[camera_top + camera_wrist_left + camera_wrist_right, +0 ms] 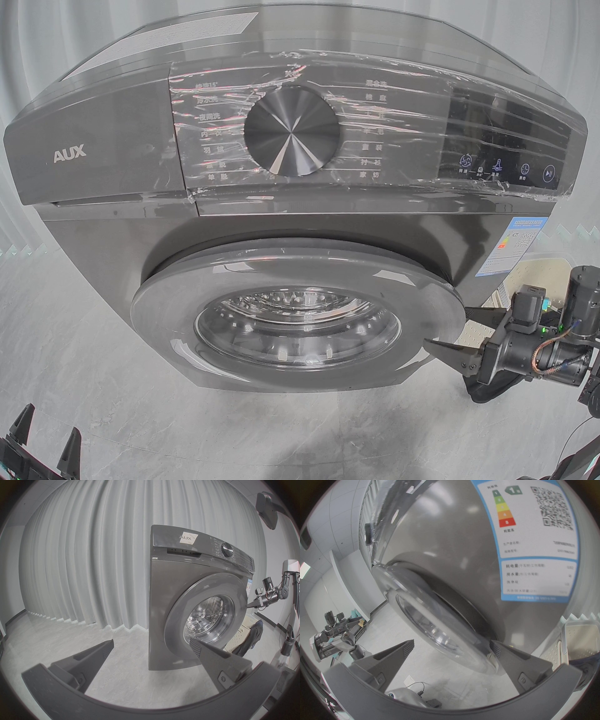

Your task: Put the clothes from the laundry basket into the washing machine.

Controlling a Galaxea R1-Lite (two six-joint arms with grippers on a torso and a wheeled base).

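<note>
In the head view, the washing machine (300, 206) stands on the floor in front of you. Its round door (300, 312) is shut flat against the front, so no clothes can go in yet. Your right gripper (451, 330) is at the right edge of the door, with the fingers spread wide and nothing between them. The lower fingertip is just beside the door rim, and I cannot tell if it touches. Your left gripper (47, 431) is low at the left, well apart from the machine, and it is also wide and empty.

In the left wrist view, the laundry basket (240, 633) sits on the floor just beside the right side of the machine. The dark clothes (254, 636) hang over its rim. None of them has been taken.

In the right wrist view, the edge of the door runs between the two spread fingers, nearer to one of them. The energy label (537, 539) is on the machine front above it. A pale corner of the basket shows behind.

I judge that the step in hand is opening the door, which is the very first part of the task. For the next move you need one finger behind the door edge. Then narrow the gripper on the edge and pull outward along the arc of the door. I cannot see a handle recess, so please go slowly, because the smooth rim may slip out.
</note>
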